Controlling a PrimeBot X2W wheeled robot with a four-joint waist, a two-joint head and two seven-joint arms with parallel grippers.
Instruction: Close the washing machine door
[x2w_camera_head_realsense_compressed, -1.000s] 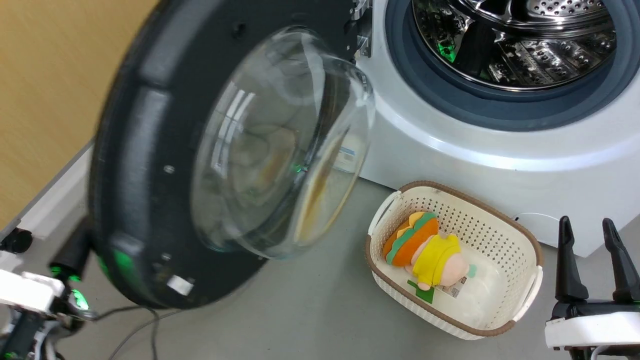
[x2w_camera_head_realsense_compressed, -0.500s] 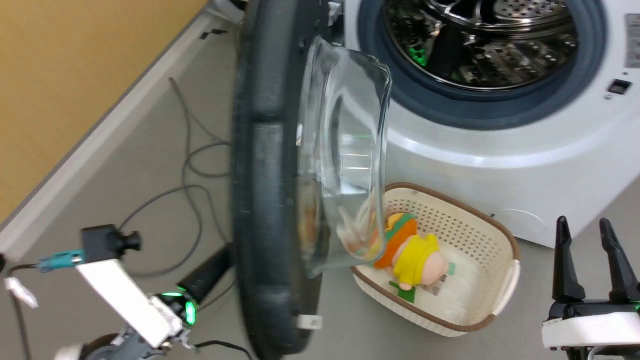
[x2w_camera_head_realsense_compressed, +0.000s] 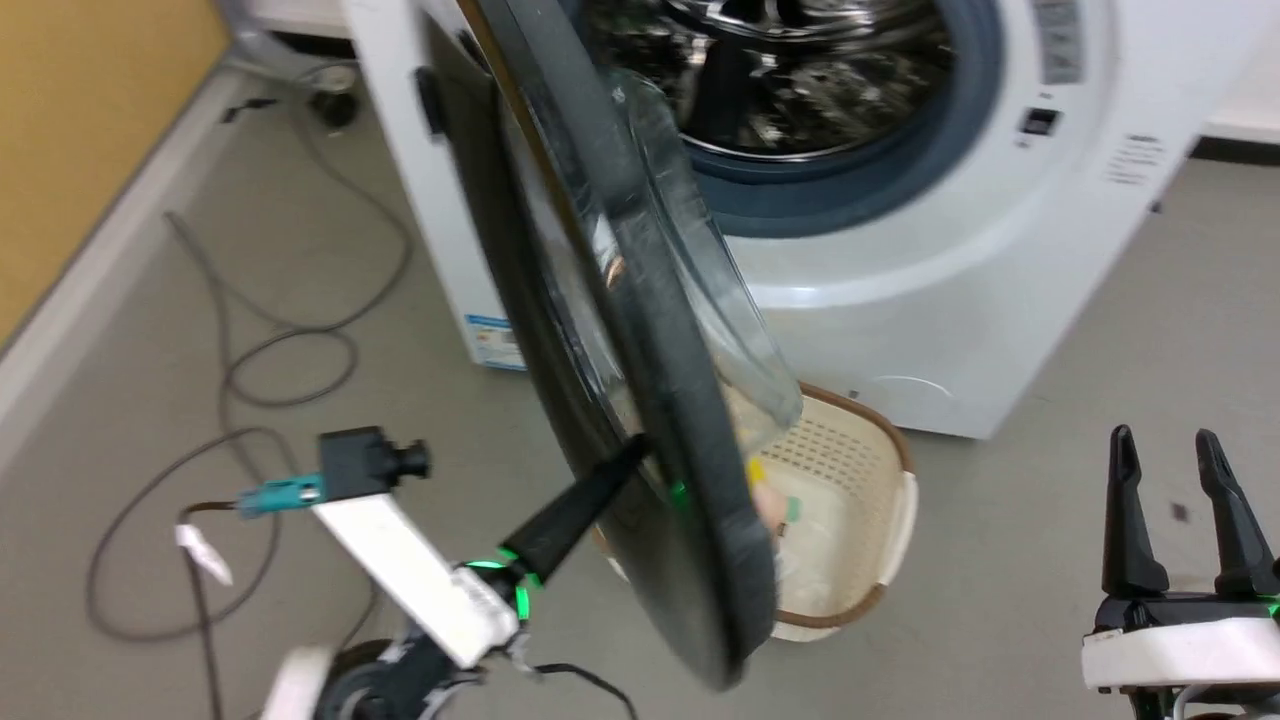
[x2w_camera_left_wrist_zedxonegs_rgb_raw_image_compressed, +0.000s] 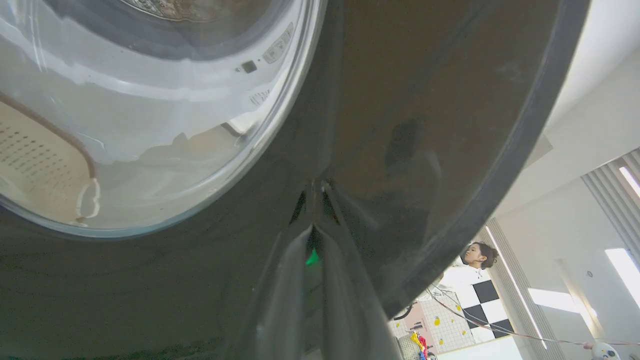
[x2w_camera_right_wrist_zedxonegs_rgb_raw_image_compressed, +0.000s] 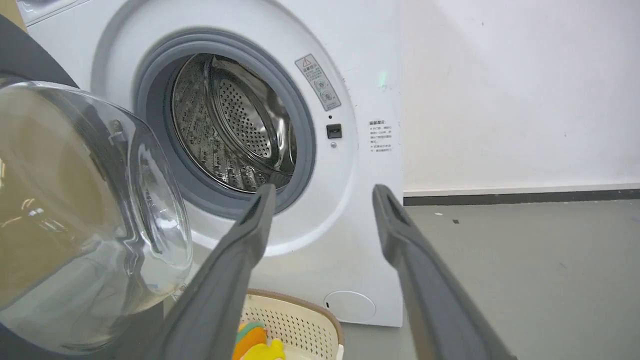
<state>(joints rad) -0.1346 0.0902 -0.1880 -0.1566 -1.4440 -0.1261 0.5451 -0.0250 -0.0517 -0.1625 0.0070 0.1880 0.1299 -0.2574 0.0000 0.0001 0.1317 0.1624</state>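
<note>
- Washing machine door (x2w_camera_head_realsense_compressed: 670, 420) is half open, standing edge-on in front of the washing machine (x2w_camera_head_realsense_compressed: 900, 300).
- Left end effector (x2w_camera_head_realsense_compressed: 615, 472): fingers pinched together, gripping nothing, tips on the door's glossy outer face near the rim.
- Right end effector (x2w_camera_head_realsense_compressed: 1163, 440): fingers apart, empty, well clear.
- Push along the hinge arc; tips may slip.
- Press firmly to latch.
- Watch the basket (x2w_camera_head_realsense_compressed: 880, 470) below.

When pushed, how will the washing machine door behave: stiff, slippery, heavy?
Probably stiff: the washing machine door looks a thick rigid disc. Likely slippery: its glossy face mirrors the left gripper. The glass bowl suggests weight.
</note>
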